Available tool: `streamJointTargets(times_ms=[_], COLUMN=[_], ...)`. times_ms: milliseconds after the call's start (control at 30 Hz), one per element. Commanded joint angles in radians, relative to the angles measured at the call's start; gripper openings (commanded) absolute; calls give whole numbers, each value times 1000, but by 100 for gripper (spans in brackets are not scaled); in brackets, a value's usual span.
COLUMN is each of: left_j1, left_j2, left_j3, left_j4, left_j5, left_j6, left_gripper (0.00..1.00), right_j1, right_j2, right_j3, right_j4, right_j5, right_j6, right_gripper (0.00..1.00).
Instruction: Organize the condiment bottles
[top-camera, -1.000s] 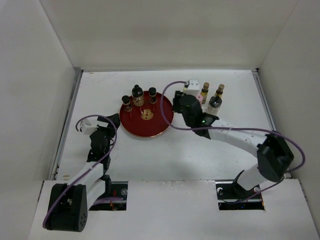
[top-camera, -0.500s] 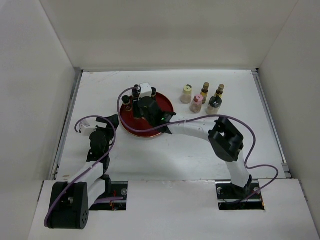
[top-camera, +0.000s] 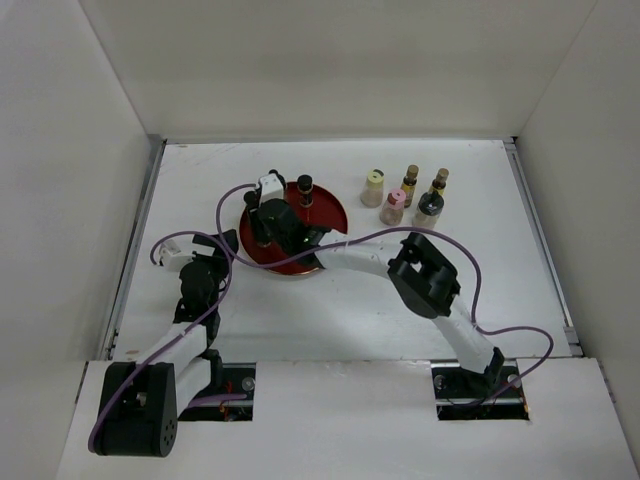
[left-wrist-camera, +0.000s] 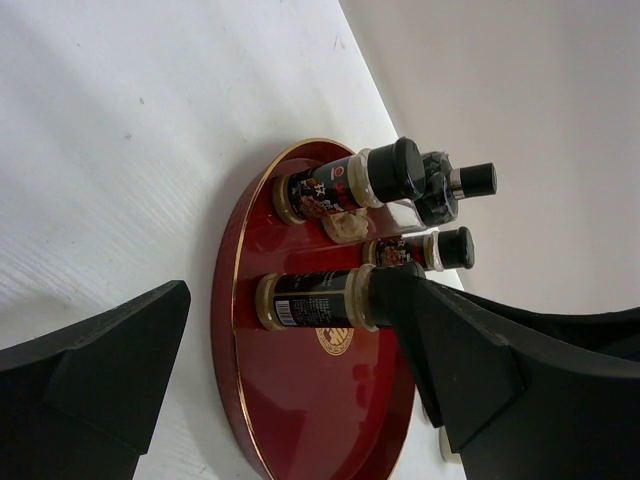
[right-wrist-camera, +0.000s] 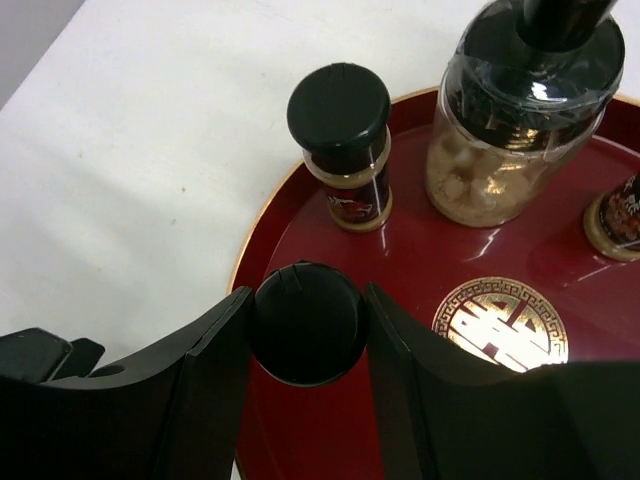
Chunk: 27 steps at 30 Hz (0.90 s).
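My right gripper (top-camera: 262, 228) (right-wrist-camera: 306, 296) is shut on the black cap of a dark condiment bottle (right-wrist-camera: 305, 322) (left-wrist-camera: 315, 300), low over the left part of the round red tray (top-camera: 330, 212) (right-wrist-camera: 420, 255). Whether its base touches the tray I cannot tell. On the tray stand a small black-capped bottle (right-wrist-camera: 338, 110) (top-camera: 252, 201), a large jar (right-wrist-camera: 520, 130) and another small bottle (top-camera: 305, 187). My left gripper (top-camera: 200, 262) (left-wrist-camera: 300, 410) is open and empty, just left of the tray. From above, my right wrist hides only part of the held bottle.
Right of the tray, on the white table, stand a cream-capped bottle (top-camera: 373, 187), a pink-capped one (top-camera: 393, 207), two amber gold-capped ones (top-camera: 410, 181) (top-camera: 438, 183) and a black-capped jar (top-camera: 430, 209). White walls close in the table on three sides.
My right arm has swung left from the group of bottles at the back right to the tray's left side, its gripper staying shut on the bottle. The left arm has not moved.
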Motion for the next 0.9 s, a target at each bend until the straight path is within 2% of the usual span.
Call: streamJointTargets(times_ms=[0, 67, 200, 300, 467, 633, 800, 867], left_j1=[0, -3, 5, 0, 3, 9, 12, 6], left_j2=[15, 16, 9, 3, 0, -11, -19, -22], left_j3=[-4, -1, -5, -4, -4, -7, -8, -7], left_j4=[40, 42, 42, 39, 40, 39, 34, 33], left_j5=[7, 6, 12, 3, 9, 13, 10, 4], left_j6=[-12, -9, -12, -6, -6, -6, -3, 0], left_gripper=[100, 100, 100, 100, 100, 100, 100, 100], right_j1=[14, 18, 25, 28, 28, 25, -24, -67], right_j2=[10, 13, 9, -25, -118, -279, -511, -592], right_j3=[61, 55, 34, 9, -48, -155, -363, -455], right_j4=[24, 23, 30, 46, 73, 96, 153, 170], right_j5=[-14, -14, -14, -10, -13, -29, -38, -26], right_j6=[-15, -12, 2, 5, 7, -4, -10, -9], right_gripper=[38, 41, 66, 76, 81, 84, 84, 79])
